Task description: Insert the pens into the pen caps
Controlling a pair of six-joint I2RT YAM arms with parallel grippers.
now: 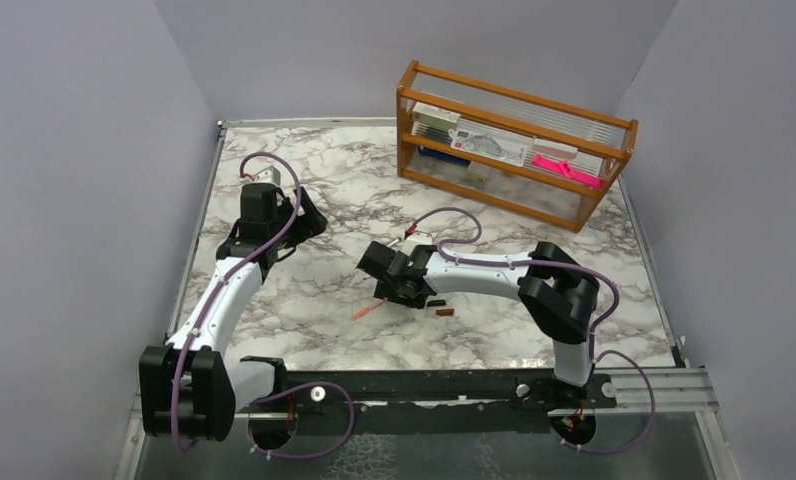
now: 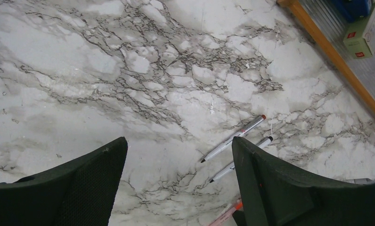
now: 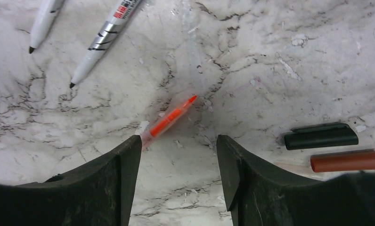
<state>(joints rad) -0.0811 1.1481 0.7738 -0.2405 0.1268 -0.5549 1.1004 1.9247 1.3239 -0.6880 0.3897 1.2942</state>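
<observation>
In the right wrist view the orange-red pen (image 3: 169, 120) lies on the marble, tip pointing up-right. Its rear end passes under my left fingertip (image 3: 129, 150). My right gripper (image 3: 178, 139) is open just above the table, with bare marble between its fingers. A black pen cap (image 3: 321, 136) and a dark red pen cap (image 3: 348, 161) lie side by side to the right. Two silvery pens (image 3: 103, 40) (image 3: 44, 21) lie at the upper left. My left gripper (image 2: 178, 141) is open and holds nothing. The silvery pens (image 2: 232, 139) (image 2: 242, 160) lie beside its right finger.
A wooden rack (image 1: 514, 145) with boxes and a pink strip stands at the back right. From above, the orange-red pen (image 1: 367, 311) and both caps (image 1: 439, 307) lie beside the right gripper (image 1: 379, 275). The left gripper (image 1: 309, 225) hovers further left. Grey walls enclose the table.
</observation>
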